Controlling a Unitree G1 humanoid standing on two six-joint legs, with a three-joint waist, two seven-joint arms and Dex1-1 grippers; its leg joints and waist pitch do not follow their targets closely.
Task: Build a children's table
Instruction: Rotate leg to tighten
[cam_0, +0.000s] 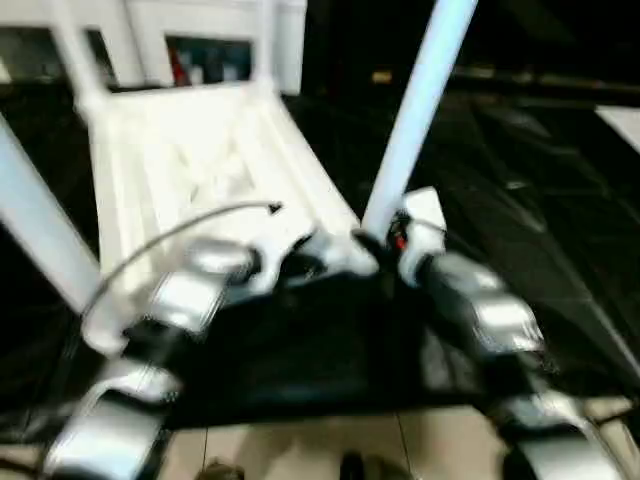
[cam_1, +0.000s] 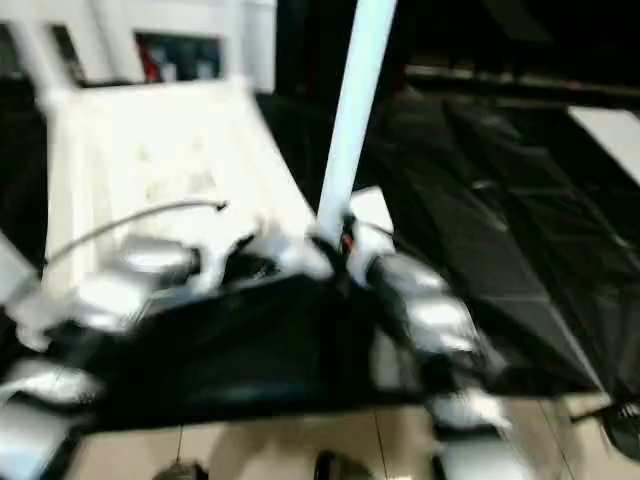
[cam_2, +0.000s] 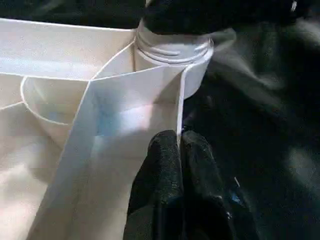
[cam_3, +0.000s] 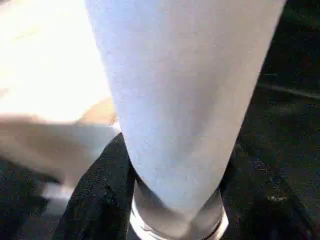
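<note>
A: From the head, what's closest to you?
B: Your forearms; the leg (cam_0: 415, 110) rises upright from the tabletop (cam_0: 190, 160) corner, beside your right end effector (cam_0: 385, 240).

A: Left wrist?
B: Your left end effector (cam_2: 179, 150), pressed together, pinches the tabletop's rim near the threaded socket (cam_2: 172, 50).

A: Right wrist?
B: Your right end effector's black fingers (cam_3: 95, 190) straddle the leg; grip unclear.

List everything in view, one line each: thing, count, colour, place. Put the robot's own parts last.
White plastic rectangular tabletop: one, white, lying underside up on the black surface, ribs showing.
White tubular legs: at least three in view, white; one stands at the near right corner socket, one at the near left, one at the far left.
Threaded corner socket: one seen close, white, at the tabletop's near right corner.
Black surface: one, black, under the tabletop.
White glass-door cabinet: one, white, behind the tabletop.
Left gripper: black fingers pinching the tabletop's thin rim wall.
Right gripper: black fingers either side of the near right leg's base.
Silver forearms: two, foreground.
</note>
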